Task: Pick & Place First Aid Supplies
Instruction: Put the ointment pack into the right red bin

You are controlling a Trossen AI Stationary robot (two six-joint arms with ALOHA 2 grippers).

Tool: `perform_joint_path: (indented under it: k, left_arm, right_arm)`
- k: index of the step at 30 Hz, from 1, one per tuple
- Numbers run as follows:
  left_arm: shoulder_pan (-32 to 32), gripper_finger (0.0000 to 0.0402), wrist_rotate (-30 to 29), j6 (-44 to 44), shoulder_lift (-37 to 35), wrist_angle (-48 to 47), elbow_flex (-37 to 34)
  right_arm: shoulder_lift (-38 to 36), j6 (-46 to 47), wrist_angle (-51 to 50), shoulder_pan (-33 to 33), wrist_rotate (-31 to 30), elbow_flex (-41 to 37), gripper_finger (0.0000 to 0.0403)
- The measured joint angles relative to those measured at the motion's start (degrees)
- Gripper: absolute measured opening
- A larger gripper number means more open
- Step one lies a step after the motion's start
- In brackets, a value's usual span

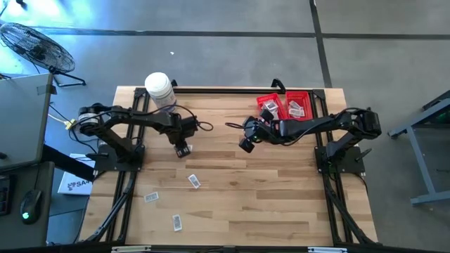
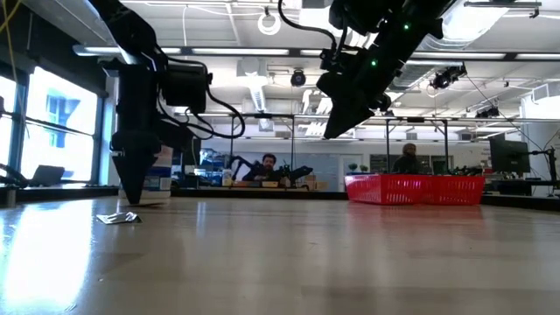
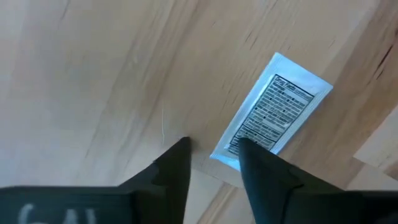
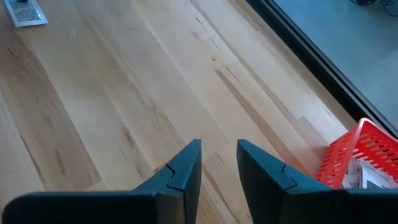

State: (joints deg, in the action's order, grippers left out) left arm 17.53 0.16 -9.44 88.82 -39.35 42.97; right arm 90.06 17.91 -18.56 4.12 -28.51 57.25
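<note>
High view: the left tool [image 1: 183,149] sits left of centre above a packet [image 1: 184,151]; the right tool [image 1: 247,145] hangs mid-frame, near the red basket [image 1: 284,98]. Left wrist view: fingers [image 3: 176,168] apart, one touching the packet [image 3: 273,112] on the desk [image 3: 93,81]. Right wrist view: fingers [image 4: 186,165] apart, empty.

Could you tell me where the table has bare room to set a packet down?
The middle, between the left gripper and right gripper, is bare, as is the front right corner. Crowded: the red baskets at the back, and the loose packets front left.
</note>
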Motion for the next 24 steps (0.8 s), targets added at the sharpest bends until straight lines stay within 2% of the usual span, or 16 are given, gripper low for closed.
perform_joint_path:
  k: [9,17,21,24]
  left_arm:
    - [-3.68,0.0009,-3.84,-5.98,0.07,0.47,-0.08]
    - [-6.06,0.0002,-5.93,-8.54,-1.37,0.5,-0.17]
    - [-8.53,0.0001,-7.31,-10.01,-5.32,-0.32,-0.55]
    - [-10.89,0.0001,-10.8,-11.25,-9.27,0.85,-0.36]
  right_arm:
    - [0.0,0.02,0.01,0.0,-0.01,0.0,0.0096]
    - [0.0,1.28,0.01,-0.02,2.26,0.0,0.0096]
    - [0.0,0.81,0.04,-0.02,4.92,0.0,0.0096]
    - [0.0,-0.87,1.92,-0.04,7.72,0.0,0.0096]
